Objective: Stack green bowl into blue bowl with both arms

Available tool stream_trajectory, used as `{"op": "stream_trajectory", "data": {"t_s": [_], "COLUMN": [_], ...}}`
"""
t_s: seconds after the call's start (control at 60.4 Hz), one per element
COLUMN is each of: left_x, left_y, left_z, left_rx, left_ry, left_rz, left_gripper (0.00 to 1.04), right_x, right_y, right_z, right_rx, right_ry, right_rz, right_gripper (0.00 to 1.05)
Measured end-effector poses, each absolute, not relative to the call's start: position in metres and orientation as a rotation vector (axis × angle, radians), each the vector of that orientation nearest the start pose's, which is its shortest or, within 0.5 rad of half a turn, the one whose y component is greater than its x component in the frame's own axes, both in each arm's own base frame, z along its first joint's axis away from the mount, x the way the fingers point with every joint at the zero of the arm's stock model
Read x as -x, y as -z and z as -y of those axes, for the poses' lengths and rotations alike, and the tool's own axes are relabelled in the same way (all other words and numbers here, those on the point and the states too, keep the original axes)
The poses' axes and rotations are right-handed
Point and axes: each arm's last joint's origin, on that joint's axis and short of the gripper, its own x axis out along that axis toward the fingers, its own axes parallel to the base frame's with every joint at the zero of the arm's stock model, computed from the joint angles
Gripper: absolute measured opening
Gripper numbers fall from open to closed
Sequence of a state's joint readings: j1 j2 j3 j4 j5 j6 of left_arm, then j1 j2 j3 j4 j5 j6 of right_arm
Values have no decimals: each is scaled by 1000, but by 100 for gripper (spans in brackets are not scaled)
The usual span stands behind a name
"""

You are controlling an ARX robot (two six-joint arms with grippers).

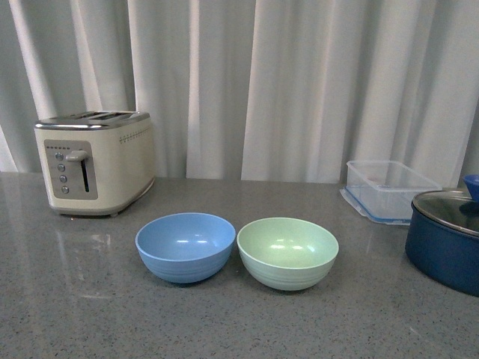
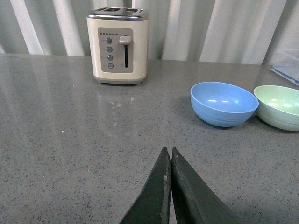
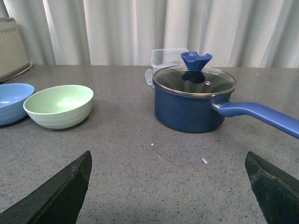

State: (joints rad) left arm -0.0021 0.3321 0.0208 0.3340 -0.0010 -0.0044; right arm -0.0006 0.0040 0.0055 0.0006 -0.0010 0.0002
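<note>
The blue bowl [image 1: 185, 245] and the green bowl [image 1: 287, 252] stand upright side by side, almost touching, on the grey counter, blue on the left. Both are empty. Neither arm shows in the front view. In the left wrist view my left gripper [image 2: 167, 151] is shut and empty above bare counter, well short of the blue bowl [image 2: 224, 103] and the green bowl [image 2: 279, 106]. In the right wrist view my right gripper [image 3: 168, 161] is open wide and empty; the green bowl [image 3: 59, 105] and the blue bowl [image 3: 13, 102] lie ahead, off to one side.
A cream toaster [image 1: 96, 161] stands at the back left. A clear plastic container [image 1: 389, 190] and a dark blue lidded pot [image 1: 447, 238] stand at the right; the pot's long handle [image 3: 261, 116] shows in the right wrist view. White curtains hang behind the counter.
</note>
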Motion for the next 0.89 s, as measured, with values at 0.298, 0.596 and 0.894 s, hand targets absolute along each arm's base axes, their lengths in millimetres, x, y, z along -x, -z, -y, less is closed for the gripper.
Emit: {"op": "stream_trajectory", "data": {"t_s": [0.298,0.596,0.894], "left_x": [-112,-97,-97], "left_y": [-174,-170,-170], "left_z": [0,0,0], "left_rx": [4,5,5], "left_ry": [1,2,1], "left_rz": [25,15,18], "left_gripper": [4,4,35], "right_x": [-98,-98,-98], "right_y": [-165,-165,-165], "right_z": [0,0,0], "right_rx": [0,0,0], "right_ry": [-1,0,-1], "right_rz": [2,2,2], "right_gripper": [95,95,95]}}
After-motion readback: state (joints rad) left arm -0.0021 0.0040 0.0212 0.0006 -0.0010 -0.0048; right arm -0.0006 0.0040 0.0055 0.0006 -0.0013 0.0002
